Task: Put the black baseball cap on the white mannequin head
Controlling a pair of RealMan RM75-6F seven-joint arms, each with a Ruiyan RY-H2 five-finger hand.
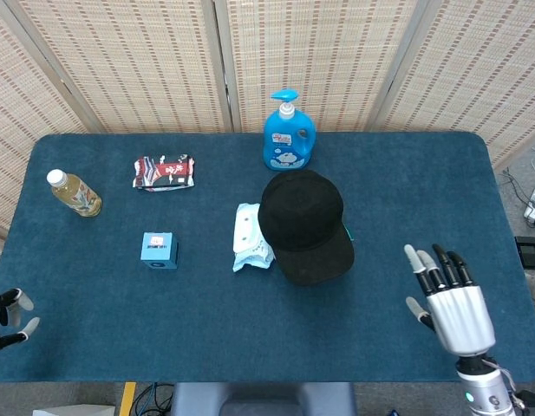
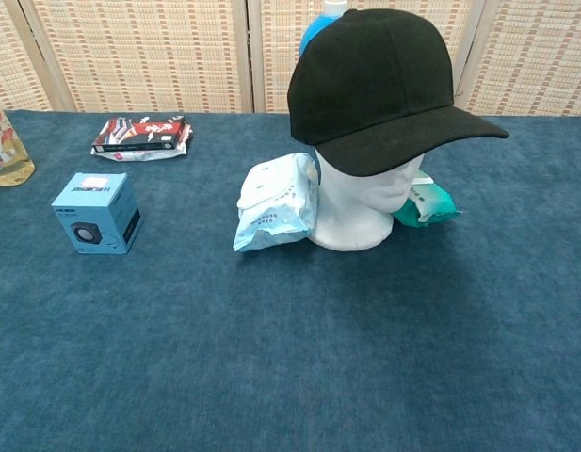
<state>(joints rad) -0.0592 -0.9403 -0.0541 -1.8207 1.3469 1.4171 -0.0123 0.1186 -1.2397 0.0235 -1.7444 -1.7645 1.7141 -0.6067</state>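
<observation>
Right hand (image 1: 449,299) empty, fingers spread, over the bench (image 1: 94,329) near its front right edge, well apart from the cap (image 1: 302,221); left hand (image 1: 3,316) barely in view at the front left corner, its fingers partly open. Cap sits on the mannequin head (image 2: 361,202), brim toward the robot's right. White wipes pack (image 2: 276,202) touches the head, teal pack (image 2: 429,202) just beside it, blue pump bottle (image 1: 289,134) behind; further left small blue box (image 1: 159,250), snack packet (image 1: 165,172), drink bottle (image 1: 74,192) holding yellowish liquid.

one cap (image 1: 302,221), one mannequin head (image 2: 363,202), two wipe packs (image 1: 250,236) (image 2: 425,202), one soap bottle (image 1: 290,132), one drink bottle (image 1: 74,192), one blue box (image 1: 159,250), one snack packet (image 1: 164,172).
</observation>
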